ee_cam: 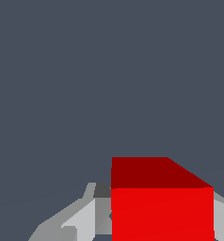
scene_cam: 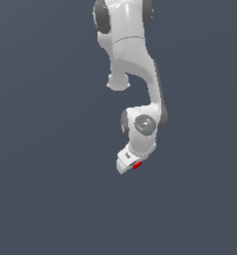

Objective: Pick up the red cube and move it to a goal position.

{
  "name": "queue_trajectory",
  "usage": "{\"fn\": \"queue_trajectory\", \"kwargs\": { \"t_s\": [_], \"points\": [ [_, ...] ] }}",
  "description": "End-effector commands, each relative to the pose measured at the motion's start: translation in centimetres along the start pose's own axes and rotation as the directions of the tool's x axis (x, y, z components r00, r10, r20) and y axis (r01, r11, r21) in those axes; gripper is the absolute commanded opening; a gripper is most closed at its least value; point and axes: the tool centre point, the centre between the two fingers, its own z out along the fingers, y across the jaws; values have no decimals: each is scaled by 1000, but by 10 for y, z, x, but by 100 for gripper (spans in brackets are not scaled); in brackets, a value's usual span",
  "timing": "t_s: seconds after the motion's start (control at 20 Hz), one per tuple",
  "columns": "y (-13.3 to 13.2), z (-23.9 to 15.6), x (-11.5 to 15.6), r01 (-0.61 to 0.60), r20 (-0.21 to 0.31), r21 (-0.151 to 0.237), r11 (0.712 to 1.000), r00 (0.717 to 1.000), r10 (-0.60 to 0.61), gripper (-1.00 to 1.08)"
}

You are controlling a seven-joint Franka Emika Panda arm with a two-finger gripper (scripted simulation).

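Red cube (ee_cam: 162,207) fills the wrist view's near field, sitting btwn the gripper (ee_cam: 147,221) fingers (ee_cam: 85,219), clamped on it. Ext. view: 1 white arm (scene_cam: 135,60) reaching down, cube (scene_cam: 137,165) just visible at gripper (scene_cam: 133,166) tip, over plain grey-blue ground.

This was no home, kitchen or workshop but a bare simulated scene — a computer render. In both views a flat, uniform slate-blue ground filled everything, with no texture, walls, furniture or horizon to be seen. The white robot arm (scene_cam: 133,74) had smooth, plastic-looking shading and blurred edges, and the red cube (ee_cam: 161,207) showed as plain flat-coloured faces — one bright, one darker — with hard edges and no surface grain. Nothing pictured told of any real room.
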Motion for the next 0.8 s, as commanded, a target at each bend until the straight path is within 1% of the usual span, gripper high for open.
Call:
{"fn": "queue_trajectory", "kwargs": {
  "t_s": [0.0, 0.4, 0.75],
  "points": [
    [0, 0, 0, 0, 0, 0, 1000, 1000, 0, -100],
    [1, -1, -4, 0, 0, 0, 1000, 1000, 0, -100],
    [6, -8, -26, 0, 0, 0, 1000, 1000, 0, -100]
  ]
}}
